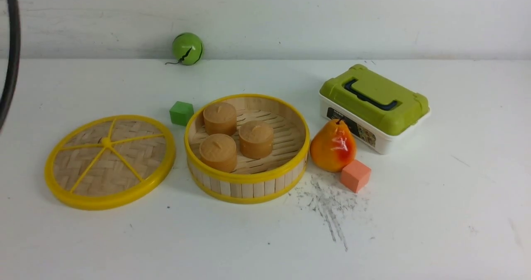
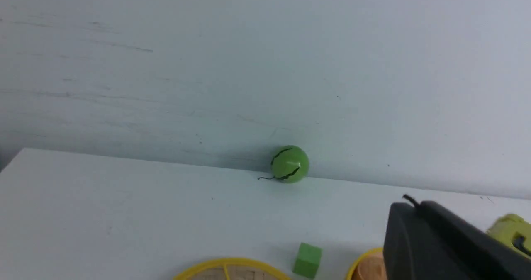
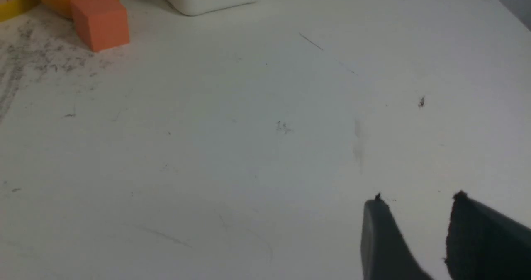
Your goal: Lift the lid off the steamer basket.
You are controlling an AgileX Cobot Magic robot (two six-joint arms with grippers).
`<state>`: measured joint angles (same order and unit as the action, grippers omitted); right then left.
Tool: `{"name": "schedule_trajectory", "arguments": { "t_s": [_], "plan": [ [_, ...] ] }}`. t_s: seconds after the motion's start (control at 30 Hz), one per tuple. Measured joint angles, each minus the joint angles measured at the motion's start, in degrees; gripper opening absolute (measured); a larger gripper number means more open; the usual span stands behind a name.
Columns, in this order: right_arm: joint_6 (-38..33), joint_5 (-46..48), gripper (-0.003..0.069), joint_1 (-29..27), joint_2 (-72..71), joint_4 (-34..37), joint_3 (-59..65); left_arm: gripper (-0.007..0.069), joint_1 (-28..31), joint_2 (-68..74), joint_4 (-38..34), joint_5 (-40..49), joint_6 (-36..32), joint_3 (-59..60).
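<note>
The lid (image 1: 110,161) lies flat on the table, to the left of the steamer basket (image 1: 249,184) and apart from it. The basket is uncovered and holds three brown round cakes (image 1: 220,117). Neither gripper shows in the front view. In the left wrist view my left gripper (image 2: 408,203) is shut with nothing in it, raised above the table; the lid's rim (image 2: 232,265) and the basket's rim (image 2: 361,260) show at the picture's lower edge. My right gripper (image 3: 419,199) is open and empty over bare table, away from the basket (image 3: 12,4).
A green cube (image 1: 181,113) sits between lid and basket. A pear (image 1: 332,146) and an orange cube (image 1: 355,175) stand right of the basket. A white box with green lid (image 1: 374,105) is behind them. A green ball (image 1: 187,48) rests at the wall.
</note>
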<state>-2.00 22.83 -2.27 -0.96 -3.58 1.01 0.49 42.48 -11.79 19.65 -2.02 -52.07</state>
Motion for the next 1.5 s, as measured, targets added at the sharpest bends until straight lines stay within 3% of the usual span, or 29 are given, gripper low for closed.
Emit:
{"name": "schedule_trajectory", "arguments": {
  "t_s": [0.27,0.63,0.73,0.9,1.07,1.2,1.5],
  "plan": [
    [0.00,0.00,0.0240,0.00,0.00,0.00,0.00,-0.0013,0.00,-16.72,-9.56,2.73,-5.53,21.27],
    [0.00,0.00,0.0240,0.00,0.00,0.00,0.00,-0.0013,0.00,-21.13,-10.23,7.95,-5.66,36.12],
    [0.00,0.00,0.0240,0.00,0.00,0.00,0.00,-0.0013,-0.37,-23.55,-10.80,5.94,-5.84,38.80],
    [0.00,0.00,0.0240,0.00,0.00,0.00,0.00,-0.0013,-3.52,-33.56,-11.37,-5.54,-9.28,44.84],
    [0.00,0.00,0.0240,0.00,0.00,0.00,0.00,-0.0013,-6.33,-42.69,-6.89,-15.18,-12.34,50.73],
    [0.00,0.05,0.0240,0.00,0.00,0.00,0.00,-0.0013,-6.33,-42.99,-1.66,-14.13,-6.95,53.57],
    [0.00,0.05,0.0240,0.00,0.00,0.00,0.00,-0.0013,-6.33,-42.99,9.18,0.60,10.12,53.74]
  ]
}}
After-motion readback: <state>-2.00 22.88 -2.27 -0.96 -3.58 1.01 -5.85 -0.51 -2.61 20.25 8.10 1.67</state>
